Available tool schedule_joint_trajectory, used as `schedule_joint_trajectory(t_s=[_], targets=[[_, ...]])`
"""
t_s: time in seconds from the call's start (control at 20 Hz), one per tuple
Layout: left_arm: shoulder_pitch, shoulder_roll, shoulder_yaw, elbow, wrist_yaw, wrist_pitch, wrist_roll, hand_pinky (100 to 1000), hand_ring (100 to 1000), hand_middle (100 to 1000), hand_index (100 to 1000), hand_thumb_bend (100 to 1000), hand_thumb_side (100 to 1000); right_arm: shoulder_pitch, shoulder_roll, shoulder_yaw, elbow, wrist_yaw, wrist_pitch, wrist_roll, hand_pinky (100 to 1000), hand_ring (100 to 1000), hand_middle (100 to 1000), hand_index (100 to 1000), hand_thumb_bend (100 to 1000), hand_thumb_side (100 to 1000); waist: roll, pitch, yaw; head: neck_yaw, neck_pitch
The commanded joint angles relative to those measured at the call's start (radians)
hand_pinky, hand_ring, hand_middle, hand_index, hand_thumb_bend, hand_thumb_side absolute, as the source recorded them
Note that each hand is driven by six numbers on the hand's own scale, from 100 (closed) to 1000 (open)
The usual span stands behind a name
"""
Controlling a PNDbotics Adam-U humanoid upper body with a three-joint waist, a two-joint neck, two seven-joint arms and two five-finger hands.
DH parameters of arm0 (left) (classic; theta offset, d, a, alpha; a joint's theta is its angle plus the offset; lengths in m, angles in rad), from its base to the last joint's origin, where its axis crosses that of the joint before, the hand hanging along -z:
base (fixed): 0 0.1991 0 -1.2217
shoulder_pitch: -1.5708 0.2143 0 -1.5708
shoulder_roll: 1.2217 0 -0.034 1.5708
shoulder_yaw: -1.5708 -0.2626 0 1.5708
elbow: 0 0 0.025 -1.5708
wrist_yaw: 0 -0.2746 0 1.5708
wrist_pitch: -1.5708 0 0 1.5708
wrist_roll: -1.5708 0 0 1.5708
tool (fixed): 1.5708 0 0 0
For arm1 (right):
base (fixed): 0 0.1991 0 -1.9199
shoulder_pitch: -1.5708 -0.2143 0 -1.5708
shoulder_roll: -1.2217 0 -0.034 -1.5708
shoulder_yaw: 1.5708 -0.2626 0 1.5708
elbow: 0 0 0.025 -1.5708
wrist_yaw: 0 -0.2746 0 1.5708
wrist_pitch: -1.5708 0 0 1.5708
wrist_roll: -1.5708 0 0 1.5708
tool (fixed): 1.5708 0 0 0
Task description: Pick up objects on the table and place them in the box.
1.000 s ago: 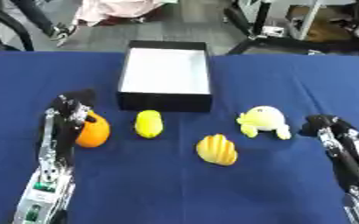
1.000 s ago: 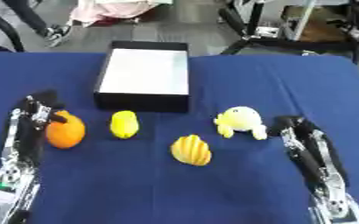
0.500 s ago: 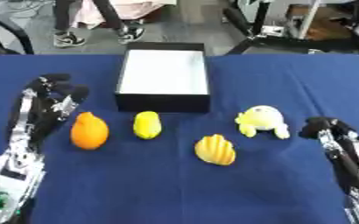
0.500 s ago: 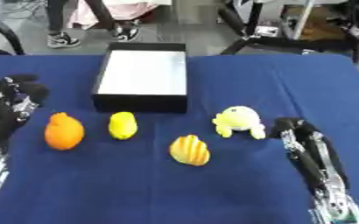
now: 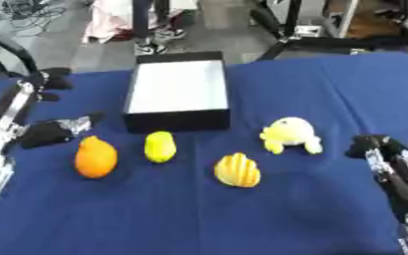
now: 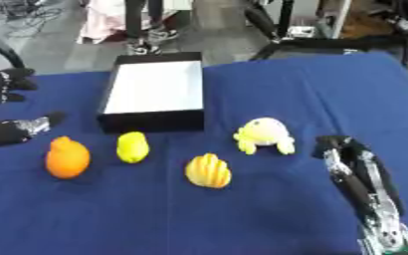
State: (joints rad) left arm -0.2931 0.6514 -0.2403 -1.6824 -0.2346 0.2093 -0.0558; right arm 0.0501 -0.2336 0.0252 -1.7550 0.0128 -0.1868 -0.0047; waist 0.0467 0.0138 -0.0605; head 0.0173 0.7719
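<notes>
Left hand lifted off orange fruit, open, empty; right hand unmoved, fingers relaxed.

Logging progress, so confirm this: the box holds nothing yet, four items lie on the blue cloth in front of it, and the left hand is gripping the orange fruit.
One thing is wrong: the left hand is not gripping the orange fruit; the left eye view shows it open, up and to the left of the fruit. The box holds nothing and four items lie on the blue cloth.

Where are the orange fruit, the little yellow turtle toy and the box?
Orange fruit [image 5: 96, 158], left eye view, middle of its body.
Yellow turtle toy [image 5: 288, 133], left eye view, top of its shell.
Box [image 5: 178, 121], left eye view, near black wall.
</notes>
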Motion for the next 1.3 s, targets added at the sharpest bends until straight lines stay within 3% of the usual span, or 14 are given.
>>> schedule_joint_trajectory(t_s=[0.05,0.3,0.5,0.8,1.3], targets=[[-0.049,0.115,-0.073,0.066,-0.054,-0.027,-0.053,829,736,709,894,447,298,-0.008,-0.020,-0.001,-0.009,0.005,-0.002,0.004,689,581,531,656,100,600,0.001,-0.024,-0.003,0.008,-0.002],[-0.101,0.254,-0.218,0.109,-0.143,-0.065,-0.142,837,702,716,901,421,295,-0.008,-0.012,0.000,-0.008,0.001,-0.002,0.006,689,581,531,656,100,600,-0.009,-0.023,-0.007,0.012,-0.002],[-0.144,0.252,-0.290,0.137,-0.216,-0.066,-0.215,838,706,721,903,419,294,-0.006,-0.009,-0.001,-0.008,0.000,-0.002,0.006,690,581,532,656,100,601,-0.012,-0.023,-0.003,0.009,-0.002],[-0.177,0.209,-0.263,0.183,-0.332,-0.112,-0.330,838,710,729,912,439,328,-0.004,-0.008,-0.003,-0.007,-0.001,-0.002,0.006,690,581,532,656,100,601,-0.015,-0.024,0.001,0.006,-0.002],[-0.201,0.124,-0.179,0.212,-0.524,-0.111,-0.523,832,705,727,908,409,324,-0.001,-0.005,-0.004,-0.006,-0.003,-0.002,0.008,691,581,533,656,100,599,-0.020,-0.028,0.010,-0.001,-0.002]])
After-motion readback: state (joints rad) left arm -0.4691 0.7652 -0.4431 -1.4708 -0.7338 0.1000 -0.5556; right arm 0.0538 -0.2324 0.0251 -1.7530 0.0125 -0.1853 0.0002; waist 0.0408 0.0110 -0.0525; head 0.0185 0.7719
